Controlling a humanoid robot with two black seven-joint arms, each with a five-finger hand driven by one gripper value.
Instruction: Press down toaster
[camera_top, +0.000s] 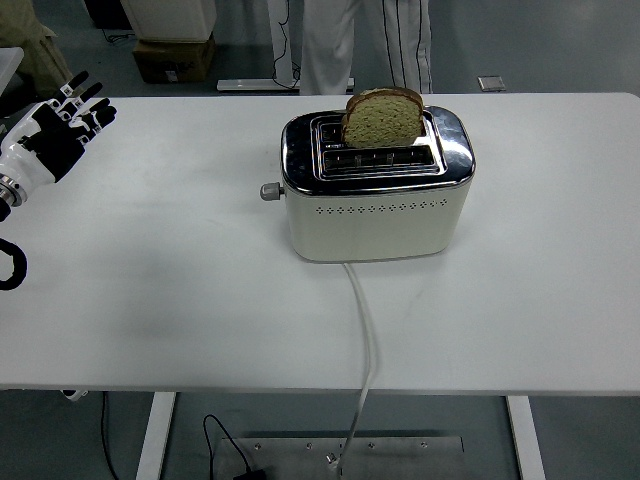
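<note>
From the head view, a cream toaster with a shiny silver top (375, 195) sits in the middle of the white table (150, 280). A brown slice of bread (383, 118) sticks up from its back slot. The left hand (55, 125) is far off at the table's left edge, fingers spread, holding nothing.

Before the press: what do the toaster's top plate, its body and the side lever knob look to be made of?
Toaster top plate: polished chrome-like metal, mirror reflections. Body: cream, glossy, painted metal or plastic, unclear. Lever knob: grey, likely plastic or metal; too small to tell.
</note>
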